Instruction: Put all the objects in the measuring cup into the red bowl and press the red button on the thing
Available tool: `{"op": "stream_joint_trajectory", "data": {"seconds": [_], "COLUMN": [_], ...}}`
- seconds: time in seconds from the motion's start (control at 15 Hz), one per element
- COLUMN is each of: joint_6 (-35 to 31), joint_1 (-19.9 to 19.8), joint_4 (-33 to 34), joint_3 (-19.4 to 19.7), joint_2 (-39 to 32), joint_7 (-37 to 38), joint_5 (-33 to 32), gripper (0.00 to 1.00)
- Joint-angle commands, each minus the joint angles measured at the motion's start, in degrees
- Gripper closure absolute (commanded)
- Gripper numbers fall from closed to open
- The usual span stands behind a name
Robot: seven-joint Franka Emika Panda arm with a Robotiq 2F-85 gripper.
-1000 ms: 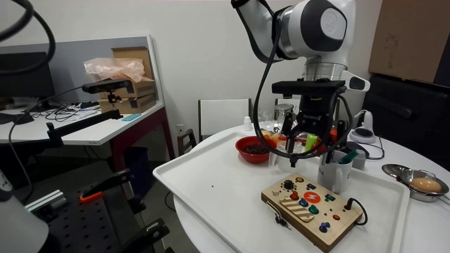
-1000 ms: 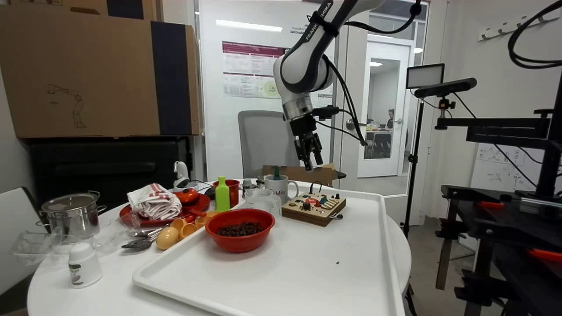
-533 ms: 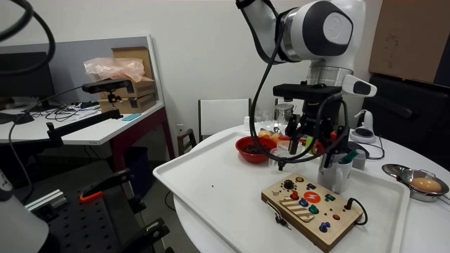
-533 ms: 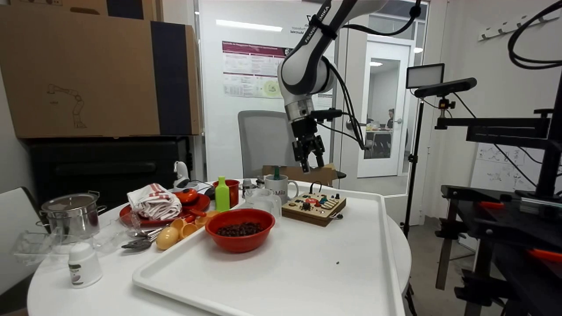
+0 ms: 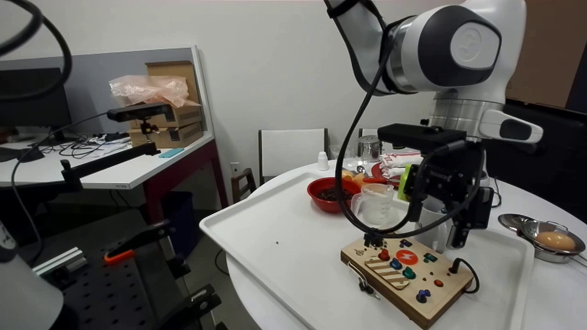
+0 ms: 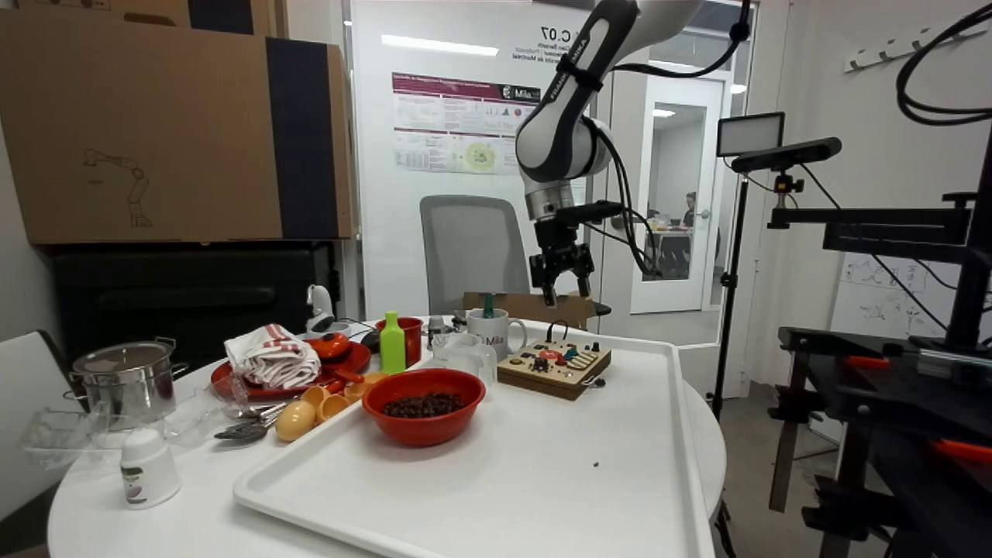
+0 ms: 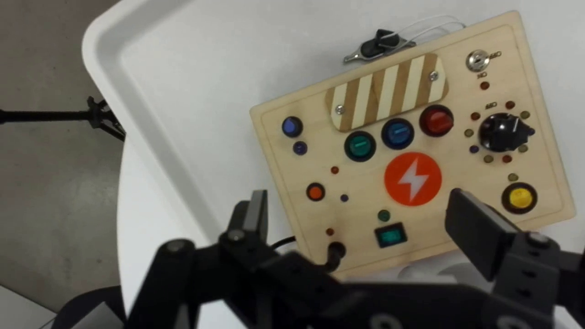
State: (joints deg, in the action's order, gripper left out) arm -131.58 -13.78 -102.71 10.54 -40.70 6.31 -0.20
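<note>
Wrist view, fingers (image 7: 477,233) apart, above board (image 7: 363,181)

In an exterior view, the bowl (image 6: 422,431) sits on the tray (image 6: 542,480), lower centre of the frame — pieces (image 6: 424,405) inside, measuring cup (image 6: 470,356) behind its right side, button board (image 6: 552,370) right of the cup, mug (image 6: 488,328) behind both.

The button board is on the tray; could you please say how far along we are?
Not done with the board yet; dark pieces lie in the red bowl, and the measuring cup shows none, though one speck sits on the tray. Now: the empty, open hand hangs clear of the board. Probably left: pressing its red button.
</note>
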Motion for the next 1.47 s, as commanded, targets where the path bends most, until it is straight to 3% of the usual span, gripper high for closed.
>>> {"op": "stream_joint_trajectory", "data": {"seconds": [0.0, 0.67, 1.4], "joint_6": [-1.12, -1.87, -0.55], "joint_1": [0.45, 1.0, 0.02], "joint_4": [0.44, 2.12, 9.1], "joint_3": [1.32, 1.83, 1.8], "joint_2": [-0.68, -3.62, -10.57], "joint_7": [3.59, 8.08, 9.49], "joint_5": [1.19, 1.52, 2.84], "gripper": [0.27, 1.0, 1.0]}}
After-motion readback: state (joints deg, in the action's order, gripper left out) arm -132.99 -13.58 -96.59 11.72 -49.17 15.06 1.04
